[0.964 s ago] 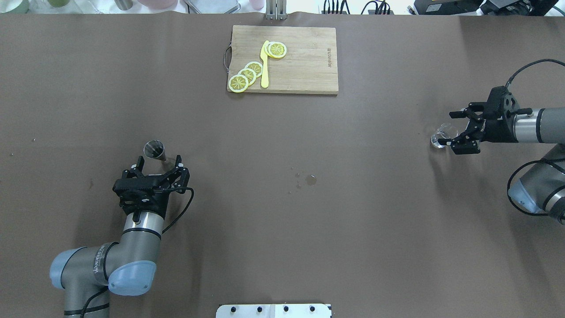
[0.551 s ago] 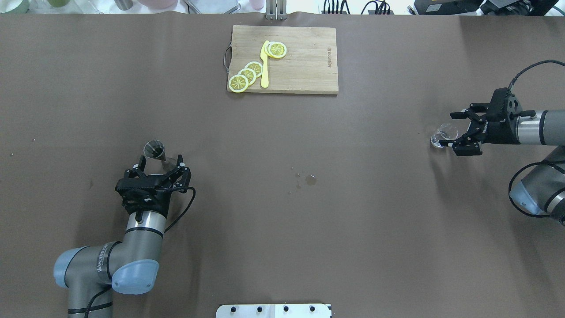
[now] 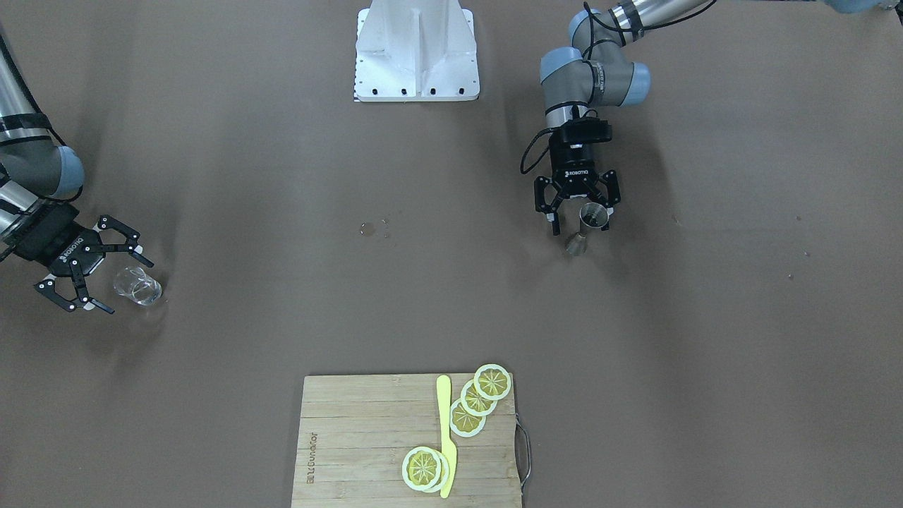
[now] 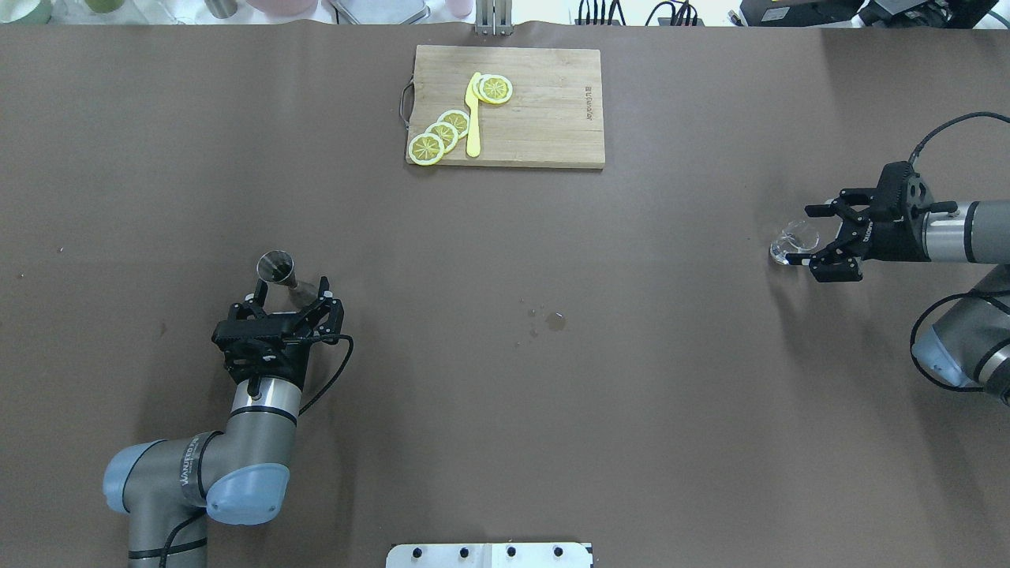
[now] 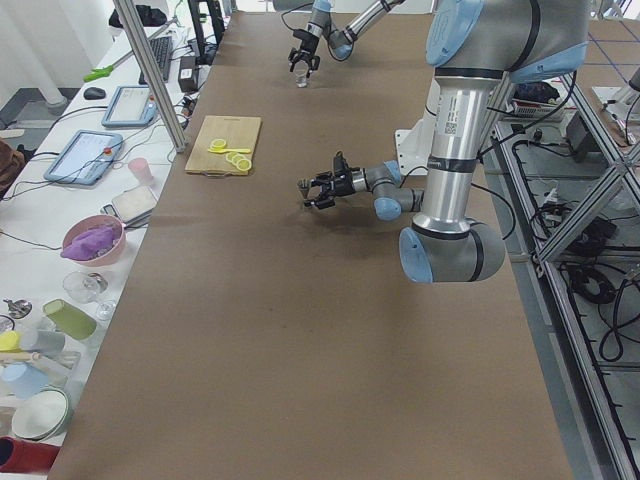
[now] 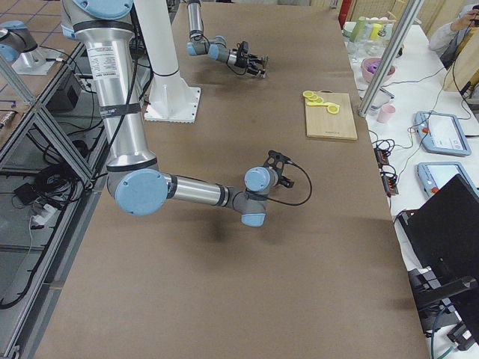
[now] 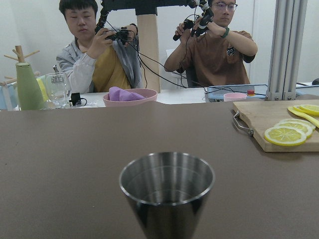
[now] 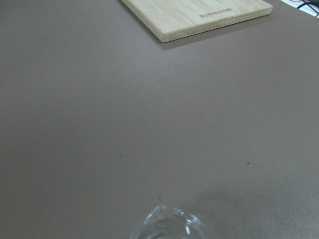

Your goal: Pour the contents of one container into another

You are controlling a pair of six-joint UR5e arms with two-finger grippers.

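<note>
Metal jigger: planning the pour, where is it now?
Overhead view: the metal jigger stands on the left, at the left gripper's open fingers, far from the cutting board.

Silver jigger (image 4: 275, 267), clear glass (image 4: 793, 239), brown table (image 4: 505, 394), pale plank-striped board (image 4: 544, 118), yellow lemon slices (image 4: 442, 136) (white-rimmed).

We see a steel jigger (image 4: 276, 269), hourglass-shaped, standing upright on the brown table (image 4: 505, 394) toward the robot's left, its shiny open cup facing up. Well apart from it, at the robot's right, we find a small clear glass (image 4: 791, 241), also upright.
</note>
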